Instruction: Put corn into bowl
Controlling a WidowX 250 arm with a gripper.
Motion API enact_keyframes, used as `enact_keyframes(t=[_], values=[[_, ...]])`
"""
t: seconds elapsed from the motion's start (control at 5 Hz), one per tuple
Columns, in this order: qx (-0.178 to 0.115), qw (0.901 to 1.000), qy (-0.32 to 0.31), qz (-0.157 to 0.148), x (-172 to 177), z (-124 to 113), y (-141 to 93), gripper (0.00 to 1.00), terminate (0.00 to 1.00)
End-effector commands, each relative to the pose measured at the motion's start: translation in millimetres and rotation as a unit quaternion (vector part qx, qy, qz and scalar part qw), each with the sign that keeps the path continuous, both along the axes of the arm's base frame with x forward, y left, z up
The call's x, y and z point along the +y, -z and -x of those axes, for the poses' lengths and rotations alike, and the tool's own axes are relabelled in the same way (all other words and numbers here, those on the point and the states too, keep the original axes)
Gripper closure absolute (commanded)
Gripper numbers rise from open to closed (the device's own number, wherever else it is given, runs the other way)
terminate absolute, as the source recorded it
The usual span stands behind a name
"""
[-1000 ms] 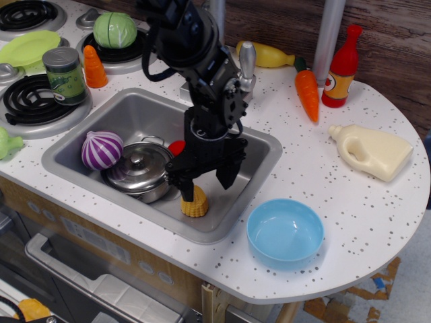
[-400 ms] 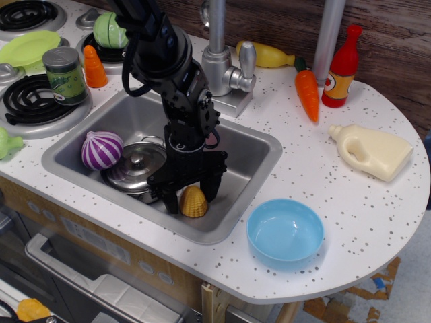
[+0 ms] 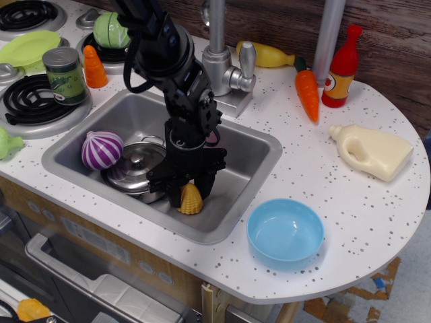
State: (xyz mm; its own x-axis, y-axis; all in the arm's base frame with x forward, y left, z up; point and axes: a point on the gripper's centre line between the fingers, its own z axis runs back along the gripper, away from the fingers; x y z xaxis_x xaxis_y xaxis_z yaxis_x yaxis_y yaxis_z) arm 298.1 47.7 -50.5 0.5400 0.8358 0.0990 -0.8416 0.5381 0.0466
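Corn (image 3: 190,200) sits in the sink (image 3: 262,145), with the end effector (image 3: 189,192) clamped around its top. Grasping step looks complete; next it must lift clear and carry to the bowl (image 3: 285,233) on the worktop (image 3: 377,215).

You are at a toy kitchen: a sink (image 3: 262,151), stove burners (image 3: 30,101), a tap (image 3: 217,47), and plastic play food.

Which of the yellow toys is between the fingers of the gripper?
The ridged corn in the sink, beside the steel pot. The gripper straddles it; the smooth yellow squash lies behind the faucet.
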Motion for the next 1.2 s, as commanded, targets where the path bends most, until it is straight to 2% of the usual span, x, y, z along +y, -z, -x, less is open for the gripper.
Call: enact_keyframes(t=[0.0, 0.2, 0.4, 0.6, 0.8, 1.0], values=[[0.012, 0.9975, -0.049, -0.05, -30, -5, -87, 1.0, 0.0], [0.031, 0.9935, -0.087, -0.067, -72, -1, -136, 1.0, 0.0], [0.054, 0.9896, -0.12, -0.057, -116, 7, -153, 1.0, 0.0], [0.056, 0.9865, -0.144, -0.053, -147, 18, -163, 1.0, 0.0], [0.041, 0.9885, -0.143, -0.026, -155, 26, -144, 1.0, 0.0], [0.025, 0.9896, -0.141, -0.003, -147, 28, -132, 0.0, 0.0]])
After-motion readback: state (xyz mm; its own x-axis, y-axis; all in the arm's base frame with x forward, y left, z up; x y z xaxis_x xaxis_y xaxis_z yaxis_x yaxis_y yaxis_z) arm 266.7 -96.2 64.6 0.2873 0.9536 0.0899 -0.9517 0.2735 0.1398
